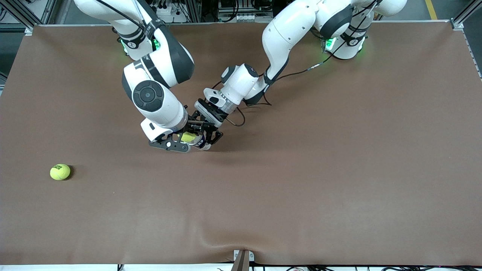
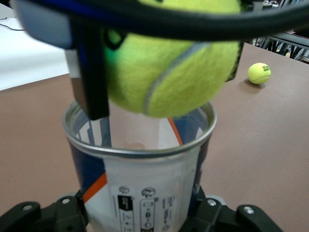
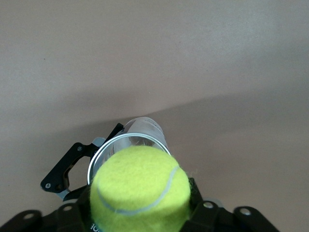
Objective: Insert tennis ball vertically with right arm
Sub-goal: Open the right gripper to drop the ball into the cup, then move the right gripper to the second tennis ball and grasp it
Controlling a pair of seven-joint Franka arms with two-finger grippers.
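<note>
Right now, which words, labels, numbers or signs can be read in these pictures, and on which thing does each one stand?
No text here can be read in full.
Can: white label with a black block and small round symbols, too small to read.
Loose tennis ball: dark brand print, too blurred to read.
Held tennis ball: no print visible.

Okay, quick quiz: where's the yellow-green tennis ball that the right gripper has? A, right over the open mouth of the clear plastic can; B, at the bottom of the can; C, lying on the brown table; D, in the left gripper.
A: the yellow-green tennis ball sits just above the metal rim of the clear plastic can, at the right gripper.
</note>
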